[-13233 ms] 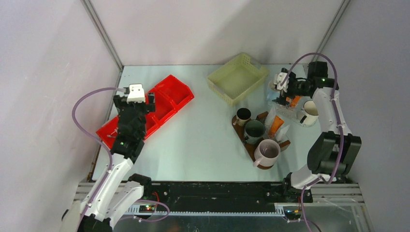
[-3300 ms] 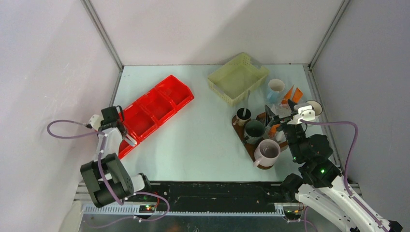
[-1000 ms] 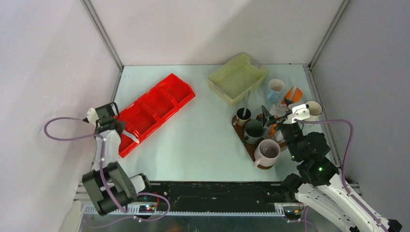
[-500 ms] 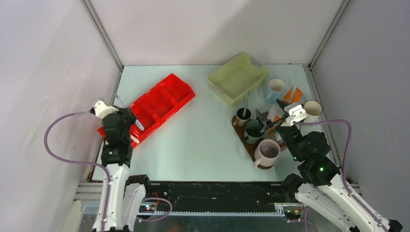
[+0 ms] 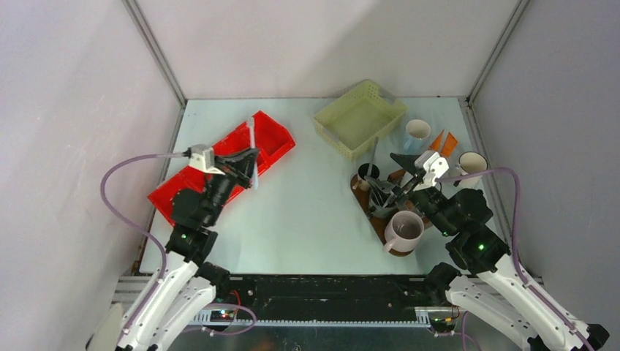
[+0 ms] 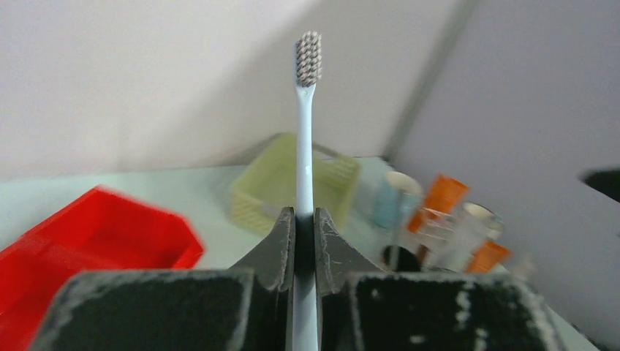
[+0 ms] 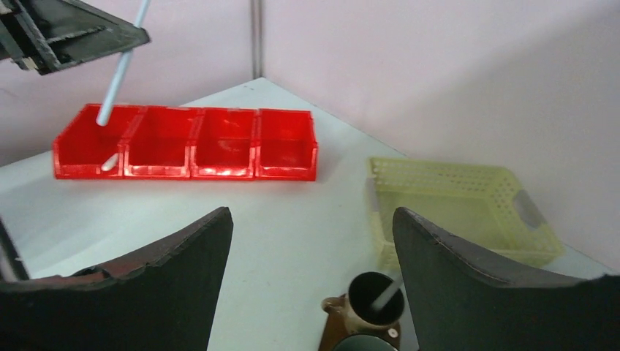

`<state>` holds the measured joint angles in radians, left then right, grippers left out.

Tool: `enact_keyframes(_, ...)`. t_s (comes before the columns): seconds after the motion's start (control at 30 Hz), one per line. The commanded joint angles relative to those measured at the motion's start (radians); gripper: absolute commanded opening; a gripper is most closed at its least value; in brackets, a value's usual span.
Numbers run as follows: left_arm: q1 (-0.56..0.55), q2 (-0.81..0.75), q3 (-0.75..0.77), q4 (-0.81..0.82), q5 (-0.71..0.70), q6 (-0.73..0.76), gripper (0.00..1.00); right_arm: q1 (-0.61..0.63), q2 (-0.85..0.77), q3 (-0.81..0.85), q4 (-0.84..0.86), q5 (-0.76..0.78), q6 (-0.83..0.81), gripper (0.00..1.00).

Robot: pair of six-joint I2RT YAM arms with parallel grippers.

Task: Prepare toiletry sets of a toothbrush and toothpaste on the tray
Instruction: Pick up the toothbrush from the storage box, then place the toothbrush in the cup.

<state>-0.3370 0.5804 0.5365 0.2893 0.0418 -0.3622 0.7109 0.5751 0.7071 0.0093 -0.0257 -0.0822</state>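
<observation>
- My left claw (image 6: pixel 304 219) is pinched fully shut on a slim white toothbrush (image 6: pixel 303 131). It grips around the middle of the handle, with the bristle head standing high above the fingertips.
- That brush is in the air at the red compartmented plastic bin (image 5: pixel 272 137), well apart from the dark brown oval wooden tray (image 5: pixel 376 221) on the right of the table.
- My right claw (image 7: pixel 311 216) is spread wide and holds nothing. It hovers over the mugs on the tray, high above the dark green mug (image 5: pixel 384 196).
- Much of the handle sticks out beyond the pinch, so a quick swing could make the brush pivot or slide out.
- My two arms would meet at the tray. If the right one does not clear away, the brush or my fingers may strike it.
- The small dark brown mug (image 7: pixel 374 292) already has a brush leaning in it. A second one there would spoil the sets, so I judge the green mug or the mauve-grey mug (image 5: pixel 404 230) to be the target.
- A tilted approach could catch a rim and tip a mug.
- I cannot tell which tubes lie on the tray; my right arm hides them.
</observation>
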Motion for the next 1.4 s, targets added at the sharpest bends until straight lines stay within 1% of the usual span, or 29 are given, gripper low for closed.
enact_keyframes(0.0,-0.129,0.044,0.0,0.238,0.164,0.129,0.0,-0.003,0.015,0.061,0.061,-0.107,0.071,0.82)
enact_keyframes(0.03,-0.168,0.062,0.001,0.257,0.189,0.136,0.0,-0.003,0.018,0.062,0.069,-0.114,0.074,0.82)
enact_keyframes(0.13,-0.24,0.103,0.011,0.334,0.217,0.172,0.0,-0.002,0.03,0.067,0.114,-0.156,0.131,0.81)
enact_keyframes(0.33,-0.382,0.233,0.071,0.414,0.311,0.235,0.0,-0.002,0.063,0.076,0.201,-0.223,0.217,0.78)
enact_keyframes(0.53,-0.493,0.342,0.145,0.453,0.33,0.306,0.0,0.001,0.107,0.078,0.276,-0.254,0.323,0.76)
enact_keyframes(0.8,-0.578,0.438,0.213,0.474,0.347,0.355,0.0,0.01,0.152,0.078,0.337,-0.259,0.426,0.71)
enact_keyframes(0.97,-0.606,0.482,0.231,0.487,0.347,0.361,0.0,0.018,0.155,0.078,0.366,-0.268,0.432,0.7)
enact_keyframes(1.1,-0.62,0.499,0.236,0.499,0.348,0.358,0.0,0.019,0.152,0.078,0.372,-0.269,0.431,0.68)
enact_keyframes(1.17,-0.625,0.501,0.238,0.504,0.354,0.358,0.0,0.019,0.153,0.078,0.373,-0.267,0.431,0.63)
enact_keyframes(1.23,-0.632,0.501,0.24,0.503,0.358,0.359,0.0,0.02,0.155,0.078,0.372,-0.264,0.432,0.54)
enact_keyframes(1.27,-0.634,0.502,0.24,0.502,0.358,0.36,0.0,0.019,0.156,0.078,0.371,-0.264,0.433,0.46)
enact_keyframes(1.3,-0.635,0.502,0.238,0.501,0.356,0.36,0.0,0.019,0.156,0.078,0.371,-0.267,0.432,0.4)
enact_keyframes(1.33,-0.635,0.501,0.238,0.5,0.348,0.36,0.0,0.02,0.157,0.078,0.369,-0.269,0.431,0.28)
enact_keyframes(1.37,-0.635,0.499,0.236,0.494,0.344,0.36,0.01,0.021,0.156,0.078,0.367,-0.274,0.427,0.23)
